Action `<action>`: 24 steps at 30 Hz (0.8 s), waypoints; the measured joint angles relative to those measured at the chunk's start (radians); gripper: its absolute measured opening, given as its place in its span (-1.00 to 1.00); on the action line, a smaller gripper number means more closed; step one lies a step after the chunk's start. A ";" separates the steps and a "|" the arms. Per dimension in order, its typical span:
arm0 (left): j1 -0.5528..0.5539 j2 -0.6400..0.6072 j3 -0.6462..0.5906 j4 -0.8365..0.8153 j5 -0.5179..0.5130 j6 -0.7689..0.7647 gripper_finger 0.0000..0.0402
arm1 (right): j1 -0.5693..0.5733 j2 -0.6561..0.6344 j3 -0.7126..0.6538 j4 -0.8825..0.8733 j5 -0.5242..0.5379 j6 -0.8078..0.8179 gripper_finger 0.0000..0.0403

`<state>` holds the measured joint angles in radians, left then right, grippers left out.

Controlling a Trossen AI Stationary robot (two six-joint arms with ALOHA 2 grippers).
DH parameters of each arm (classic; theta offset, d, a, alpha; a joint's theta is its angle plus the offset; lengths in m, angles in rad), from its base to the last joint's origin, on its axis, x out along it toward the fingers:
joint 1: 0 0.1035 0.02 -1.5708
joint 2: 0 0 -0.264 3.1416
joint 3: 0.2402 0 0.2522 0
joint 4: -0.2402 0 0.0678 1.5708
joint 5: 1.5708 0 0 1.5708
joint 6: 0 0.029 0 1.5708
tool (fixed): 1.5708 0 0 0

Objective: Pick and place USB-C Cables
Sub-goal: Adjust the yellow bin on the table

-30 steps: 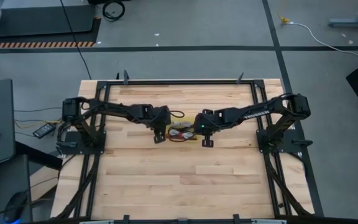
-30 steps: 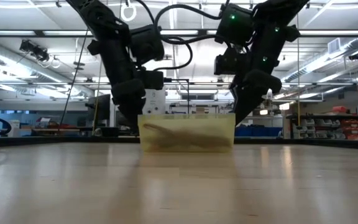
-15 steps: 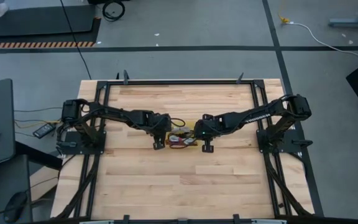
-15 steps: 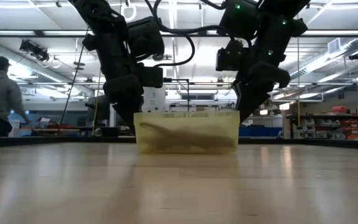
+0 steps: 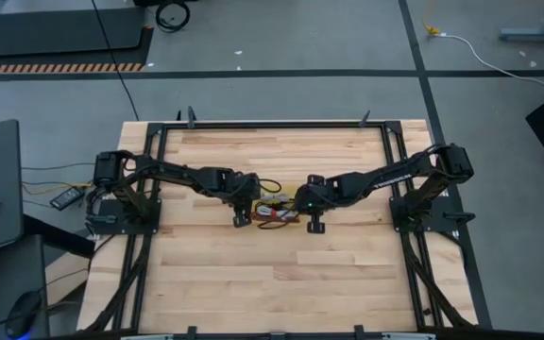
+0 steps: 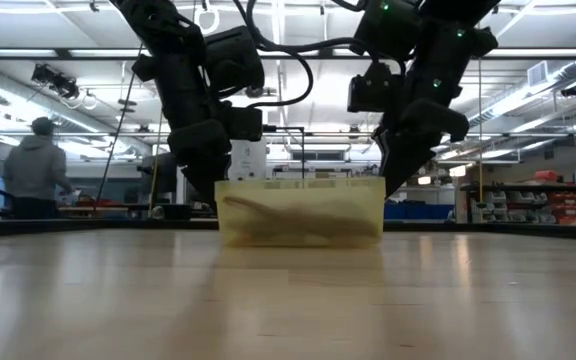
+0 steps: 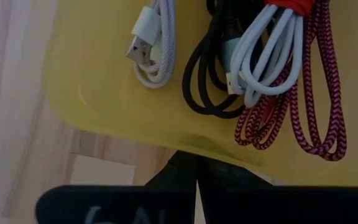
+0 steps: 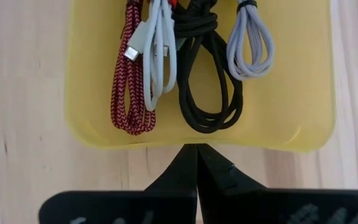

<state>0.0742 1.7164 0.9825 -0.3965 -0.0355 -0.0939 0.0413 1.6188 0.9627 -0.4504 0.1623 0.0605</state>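
Observation:
A yellow translucent bin (image 5: 279, 213) sits on its base at the table's middle (image 6: 301, 212). Inside lie the four USB-C cables: dark red (image 8: 131, 81), white with a red band (image 8: 157, 56), black (image 8: 207, 81) and grey-silver (image 8: 250, 50). The left wrist view shows them too: grey-silver (image 7: 157, 50), black (image 7: 210, 81), white (image 7: 266, 56), dark red (image 7: 303, 106). My left gripper (image 5: 242, 219) stands shut at the bin's left end. My right gripper (image 5: 314, 225) stands shut at its right end. My left gripper (image 7: 197, 177) meets the rim of the bin's left end wall (image 7: 166, 140) from outside with its shut fingertips, coming from above and pointing down. Nothing is between its fingers. My right gripper (image 8: 197, 152) does the same at the rim of the right end wall (image 8: 197, 140). The bin stays on the table between the two.
A black frame (image 5: 272, 124) borders the table and carries both arm bases. Bare wood lies on the bin's near side (image 5: 281, 283) and far side (image 5: 281, 151). A long white cord with a yellow end (image 5: 480, 47) lies on the floor. A person (image 6: 38, 170) stands far behind.
Both grippers moved a short way toward the table's near edge, staying shut, and the bin slid with them between their tips. Over the last half second arms and bin have kept still. The person in the background walked a little to the right.

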 joint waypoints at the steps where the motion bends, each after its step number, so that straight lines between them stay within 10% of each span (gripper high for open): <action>1: 0.000 0.000 0.000 0.000 0.000 0.000 -0.96 | -0.002 0.000 0.000 0.000 0.000 0.000 -1.00; 24: -0.007 -0.001 0.000 0.000 0.009 -0.001 -0.96 | -0.003 0.000 0.000 -0.004 0.001 0.008 -1.00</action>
<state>0.0673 1.7157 0.9825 -0.3965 -0.0265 -0.0946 0.0380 1.6188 0.9627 -0.4542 0.1635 0.0681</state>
